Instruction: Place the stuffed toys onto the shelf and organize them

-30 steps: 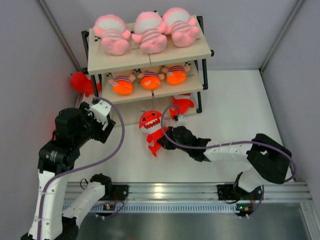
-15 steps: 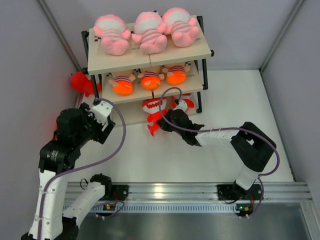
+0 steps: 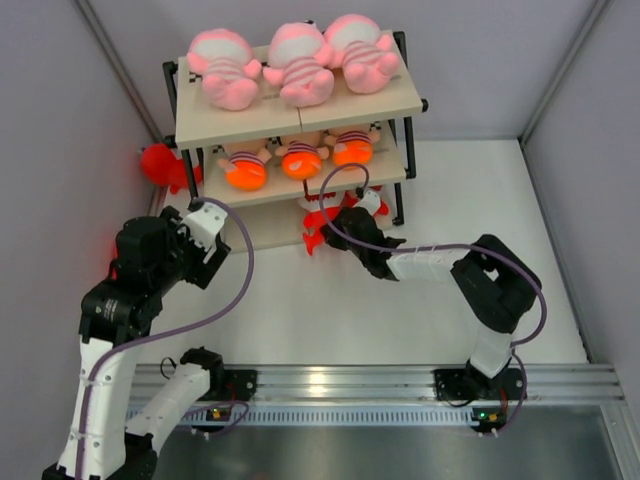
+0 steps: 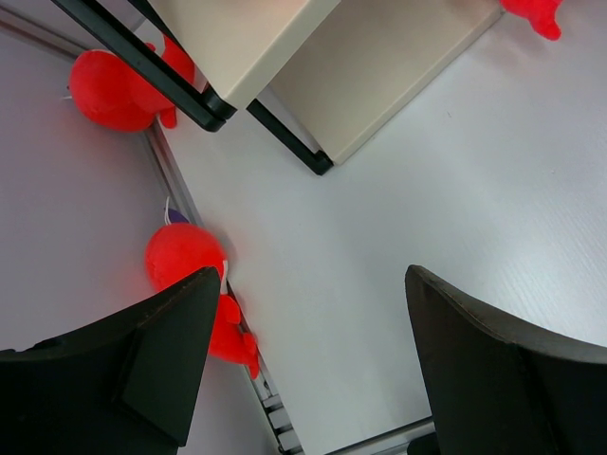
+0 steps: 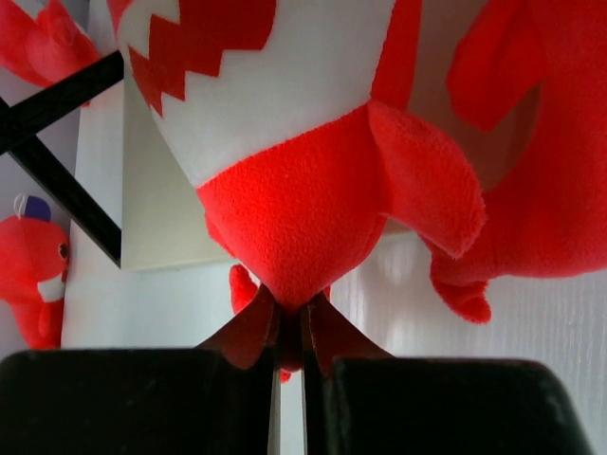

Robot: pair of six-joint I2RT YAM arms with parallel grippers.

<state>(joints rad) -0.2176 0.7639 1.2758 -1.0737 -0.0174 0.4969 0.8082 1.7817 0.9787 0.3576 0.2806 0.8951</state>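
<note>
The shelf [image 3: 262,120] carries three pale-pink striped stuffed toys [image 3: 298,62] on its top board and three orange ones [image 3: 300,158] on the middle board. My right gripper [image 3: 338,224] is shut on the tail end of a red shark [image 3: 314,222], which reaches under the middle board onto the bottom board. In the right wrist view the gripper [image 5: 289,308] pinches the shark [image 5: 285,199], and a second shark [image 5: 541,171] lies to its right. My left gripper [image 4: 313,365] hangs open and empty above the table, left of the shelf.
One red shark [image 3: 160,163] lies behind the shelf's left legs against the left wall. Another red shark [image 4: 180,256] lies at the wall's foot beside my left gripper. A black shelf leg [image 4: 285,142] stands ahead of the left gripper. The aluminium rail [image 3: 400,385] runs along the near edge.
My right arm has stretched toward the shelf, carrying the red shark from the table in front into the bottom tier. The left arm has not moved.
</note>
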